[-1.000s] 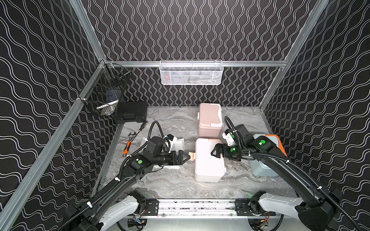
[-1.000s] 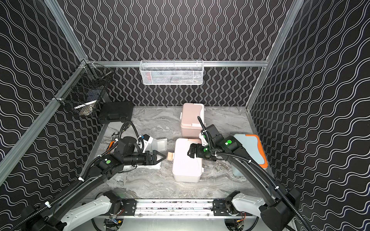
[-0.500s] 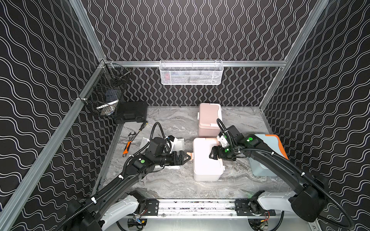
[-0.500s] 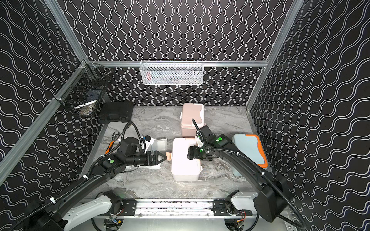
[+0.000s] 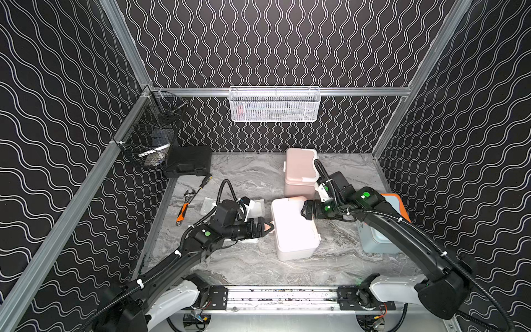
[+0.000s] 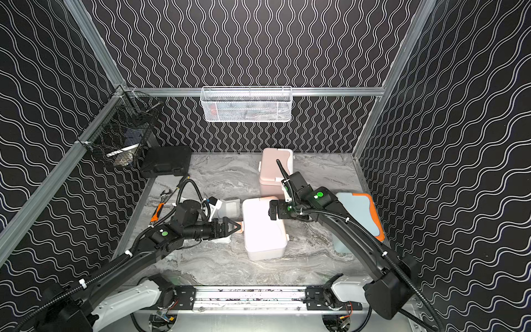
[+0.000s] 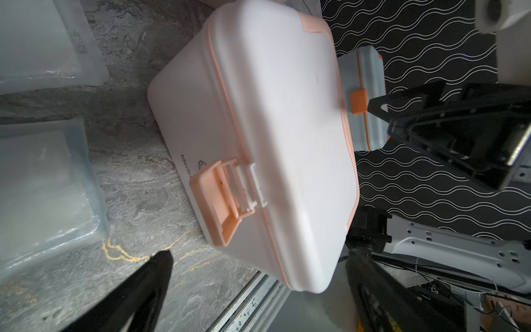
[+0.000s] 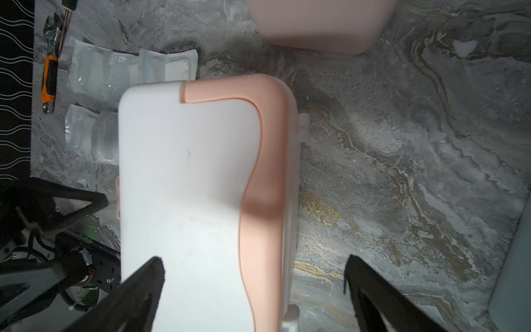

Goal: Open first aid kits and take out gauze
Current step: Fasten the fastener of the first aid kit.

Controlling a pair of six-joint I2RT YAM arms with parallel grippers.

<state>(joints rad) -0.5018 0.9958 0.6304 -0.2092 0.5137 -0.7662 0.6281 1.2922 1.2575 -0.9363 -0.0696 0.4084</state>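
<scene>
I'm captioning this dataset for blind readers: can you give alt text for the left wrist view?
A white first aid kit with peach trim fills the view, lid down, its peach latch facing the open left gripper. Clear gauze packets lie on the marble table beside it; a light blue kit stands behind.

The white kit point(image 5: 290, 230) has peach trim, the pink kit point(image 5: 298, 169) white, the blue kit point(image 6: 357, 212) (pale) orange.
</scene>
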